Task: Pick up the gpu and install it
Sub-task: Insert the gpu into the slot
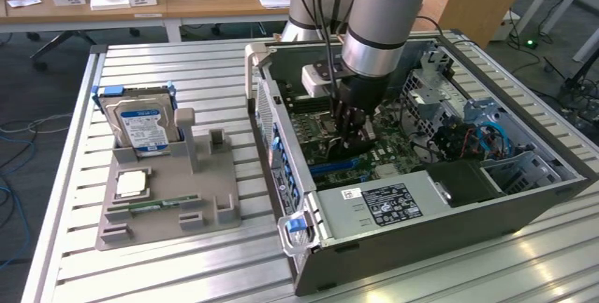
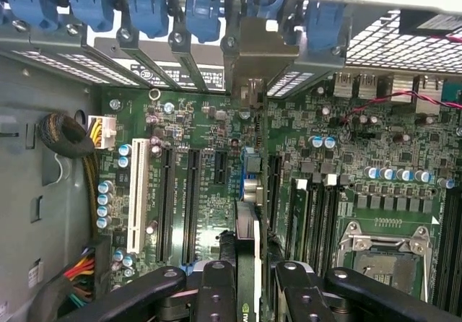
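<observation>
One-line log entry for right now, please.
gripper: shut on gpu | gpu: on edge over motherboard in open case, bracket by rear slot covers | seated: cannot tell

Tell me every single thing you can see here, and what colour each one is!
computer case: one, grey, open, on the table.
motherboard: one, green, inside the case.
gpu: one, dark with pale bracket, edge-on at the motherboard, between the jaws.
tray: one, grey, beside the case.
hard drive: one, silver with blue-white label, upright in the tray.
memory stick: one, green, lying in the tray.
table: one, silvery slats, under everything.
robot arm: one, grey and light blue, reaching into the case.
gripper: one, black, jaws shut on the gpu.
</observation>
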Controlling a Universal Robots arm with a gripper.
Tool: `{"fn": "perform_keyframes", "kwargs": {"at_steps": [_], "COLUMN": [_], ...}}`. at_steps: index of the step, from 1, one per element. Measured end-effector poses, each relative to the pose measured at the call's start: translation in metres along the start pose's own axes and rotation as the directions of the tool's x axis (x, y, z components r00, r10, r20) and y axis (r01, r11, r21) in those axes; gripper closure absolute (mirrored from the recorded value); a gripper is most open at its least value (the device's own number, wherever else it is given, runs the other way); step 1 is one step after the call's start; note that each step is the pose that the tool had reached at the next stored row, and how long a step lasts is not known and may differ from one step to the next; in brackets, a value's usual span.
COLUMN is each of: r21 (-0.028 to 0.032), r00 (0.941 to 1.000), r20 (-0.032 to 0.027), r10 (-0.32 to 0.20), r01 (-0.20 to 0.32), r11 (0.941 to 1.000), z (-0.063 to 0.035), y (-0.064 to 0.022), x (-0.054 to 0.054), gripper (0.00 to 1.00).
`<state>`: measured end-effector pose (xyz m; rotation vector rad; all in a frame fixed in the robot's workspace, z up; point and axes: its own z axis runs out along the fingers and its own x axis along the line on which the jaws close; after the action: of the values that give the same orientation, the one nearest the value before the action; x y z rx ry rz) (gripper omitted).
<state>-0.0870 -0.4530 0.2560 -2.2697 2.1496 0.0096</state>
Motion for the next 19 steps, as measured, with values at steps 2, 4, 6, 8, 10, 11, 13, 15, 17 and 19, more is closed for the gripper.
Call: {"fn": "perform_keyframes", "kwargs": {"at_steps": [2,4,6,8,10,11,13,15,17,19], "r21": [0.0001,0.0001,0.0002,0.0001,0.0000,0.0000,0.0000,-0.0001,0.0000,0.0001], "r00": [1.0000,1.0000,1.0000,1.0000,1.0000,1.0000,1.0000,1.0000,1.0000,1.0000], "r20": [0.0000,0.0002,0.0002,-0.0001,-0.0005,-0.0004,-0.0005,-0.0009,-0.0008,-0.0010], "r10": [0.000,-0.001,-0.001,-0.002,-0.002,-0.002,-0.003,-0.003,-0.003,-0.004], "r01": [0.000,0.001,0.001,0.002,0.002,0.002,0.003,0.003,0.003,0.004], "r11": [1.0000,1.0000,1.0000,1.0000,1.0000,1.0000,1.0000,1.0000,1.0000,1.0000], "z": [0.0003,0.0007,0.0015,0.0021,0.0025,0.0028,0.0035,0.0037,0.0040,0.0047], "y": [0.0004,0.0007,0.0010,0.0013,0.0015,0.0016,0.0018,0.0019,0.0020,0.0021], "x": [0.0000,-0.0001,-0.0001,-0.0001,-0.0001,-0.0001,-0.0001,-0.0001,-0.0001,-0.0001], "gripper": [0.74,0.74,0.74,0.74,0.74,0.74,0.74,0.74,0.74,0.74]}}
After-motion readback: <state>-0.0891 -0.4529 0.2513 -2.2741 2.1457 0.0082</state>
